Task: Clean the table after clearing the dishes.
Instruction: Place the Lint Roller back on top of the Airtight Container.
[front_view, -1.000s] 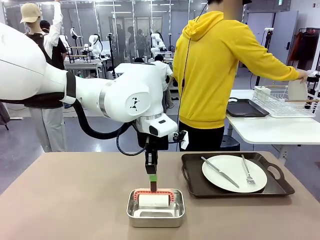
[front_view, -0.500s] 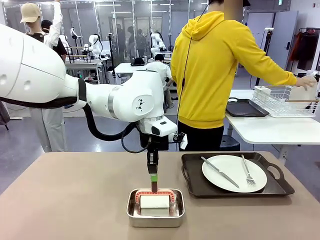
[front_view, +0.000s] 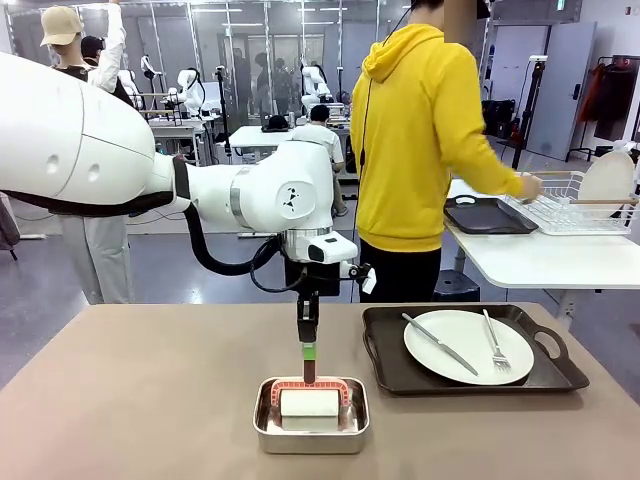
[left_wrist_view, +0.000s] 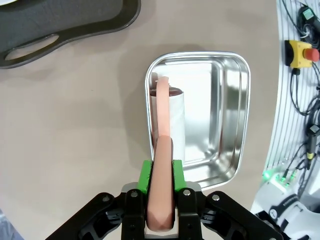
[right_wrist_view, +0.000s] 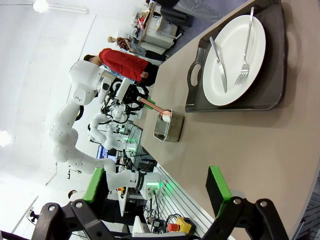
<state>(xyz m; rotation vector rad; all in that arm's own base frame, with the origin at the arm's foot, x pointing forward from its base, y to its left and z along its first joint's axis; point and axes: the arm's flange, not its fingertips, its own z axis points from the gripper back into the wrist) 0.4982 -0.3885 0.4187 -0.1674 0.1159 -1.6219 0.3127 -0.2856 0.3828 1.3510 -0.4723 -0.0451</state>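
We judge the job barely begun: our left gripper (left_wrist_view: 161, 175) grips the pink handle (left_wrist_view: 163, 120) of the cleaning block (front_view: 308, 403) in the steel pan (front_view: 268, 428), our right gripper (right_wrist_view: 156, 176) hangs wide open, and one tray (front_view: 388, 378) with a plate (front_view: 460, 338) waits on the unwiped worktop (front_view: 140, 400) beside the pan.

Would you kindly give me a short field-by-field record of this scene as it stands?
left tool: shut on the pink handle of the white wiper
white wiper: within the steel pan
right tool: open, holding nothing
plate: on the dark tray, knife and fork on it
person: turned away, hand at the wire rack
table: dark tray not yet cleared
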